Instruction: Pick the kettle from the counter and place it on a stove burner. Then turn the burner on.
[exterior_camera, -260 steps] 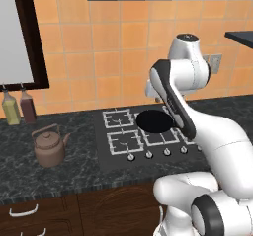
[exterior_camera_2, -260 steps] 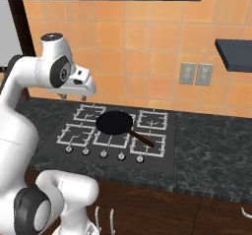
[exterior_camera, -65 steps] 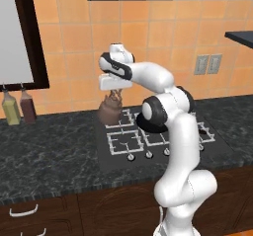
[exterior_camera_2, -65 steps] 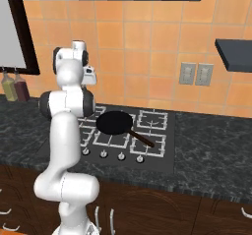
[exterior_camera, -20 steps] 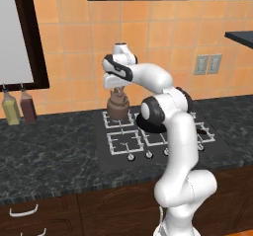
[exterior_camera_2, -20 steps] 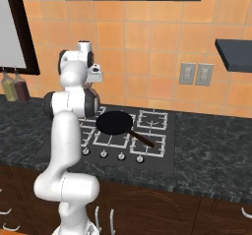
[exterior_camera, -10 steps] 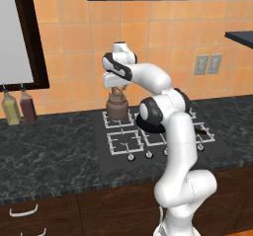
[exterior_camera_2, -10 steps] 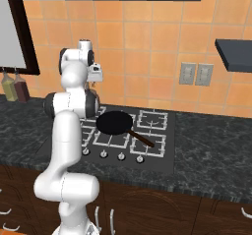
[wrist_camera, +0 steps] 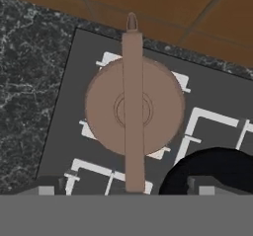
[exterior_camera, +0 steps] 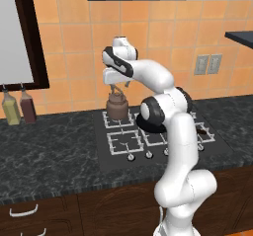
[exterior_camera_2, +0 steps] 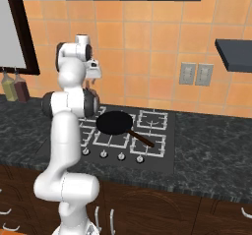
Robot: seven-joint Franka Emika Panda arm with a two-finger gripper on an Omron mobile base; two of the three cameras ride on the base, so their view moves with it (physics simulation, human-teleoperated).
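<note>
The brown kettle (exterior_camera: 117, 109) stands upright on the back-left stove burner (exterior_camera: 105, 116) of the black cooktop. From above in the hand view, the kettle (wrist_camera: 133, 106) covers most of that grate (wrist_camera: 110, 59), its arched handle running up the middle and its spout towards the tiled wall. My gripper (exterior_camera: 116, 87) hangs open just above the handle, apart from it. In the hand view the gripper (wrist_camera: 123, 187) has its fingertips (wrist_camera: 49, 184) spread wide to either side of the handle. The dark marbled counter (exterior_camera: 49, 146) stretches left of the cooktop.
A round black pan (exterior_camera_2: 115, 122) with a long handle lies on the middle grates, right of the kettle, and its rim shows as the pan (wrist_camera: 217, 171) in the hand view. Burner knobs (exterior_camera_2: 103, 154) line the cooktop's front. Two bottles (exterior_camera: 19, 108) stand at the far left by the wall.
The kettle, once on the counter at left and then carried in my gripper, now rests on the back-left grate. My gripper has let go; over the last second it barely moved.
</note>
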